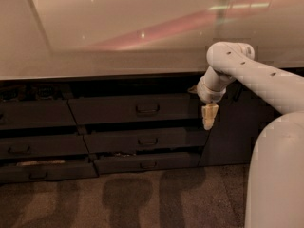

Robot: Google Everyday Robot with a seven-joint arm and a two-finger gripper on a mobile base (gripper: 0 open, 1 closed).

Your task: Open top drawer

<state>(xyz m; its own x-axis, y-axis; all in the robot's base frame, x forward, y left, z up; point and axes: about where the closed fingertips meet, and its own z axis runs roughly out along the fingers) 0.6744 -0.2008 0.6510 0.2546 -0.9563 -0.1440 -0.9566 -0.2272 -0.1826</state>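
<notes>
Tool (209, 121), open and empty, hangs by the top drawer (128, 109) — contents hidden.

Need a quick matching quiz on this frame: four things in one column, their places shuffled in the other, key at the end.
Things:
1. top drawer
2. gripper
3. countertop
4. carpet

Places:
A. along the bottom of the view, with shadows on it
B. hanging at the right end of the drawer stack, pointing down
C. pale glossy surface across the upper part of the view
D. directly under the counter edge, loop handle at centre

Pairs: 1-D, 2-B, 3-C, 4-A
</notes>
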